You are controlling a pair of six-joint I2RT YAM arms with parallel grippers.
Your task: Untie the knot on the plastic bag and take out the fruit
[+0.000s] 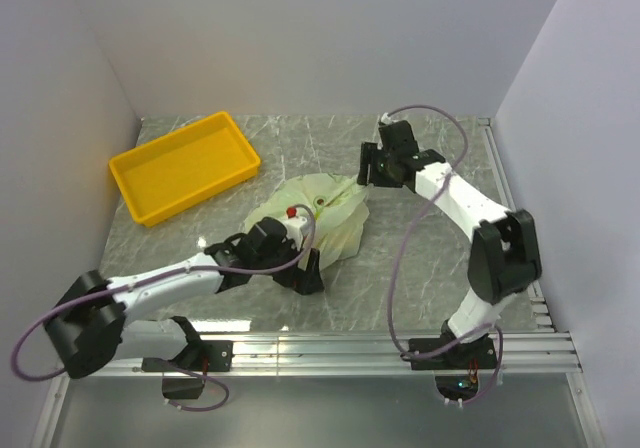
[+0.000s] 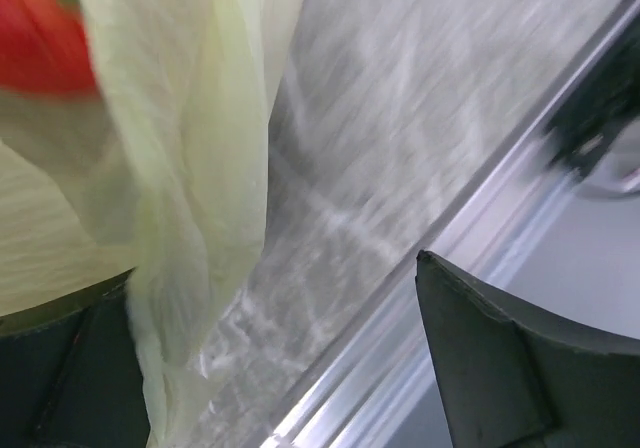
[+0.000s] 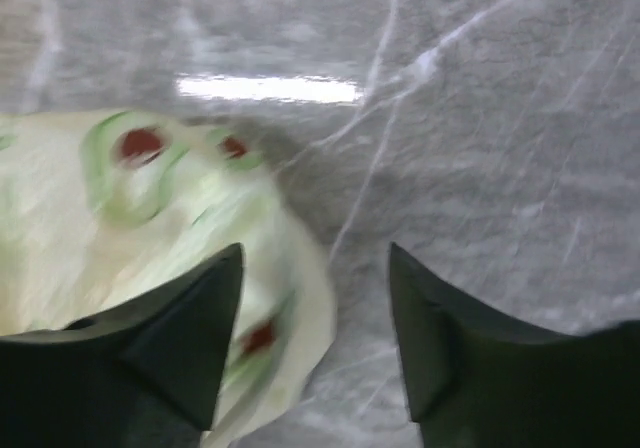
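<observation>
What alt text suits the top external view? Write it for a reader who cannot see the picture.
A crumpled pale green plastic bag lies in the middle of a grey marbled table, with the left arm's fingers at its near edge and the right arm's fingers at its far right edge. A yellow tray sits at the back left.

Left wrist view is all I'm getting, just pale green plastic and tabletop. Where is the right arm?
Observer: The right gripper is at the far right edge of the plastic bag, jaws apart with nothing between them.
Operator: Anything unloaded?
Observer: Nothing lies in the yellow tray at the table's far left.
Operator: And where is my own arm?
Observer: The left gripper sits at the bag's near edge, toward the arm bases.
</observation>
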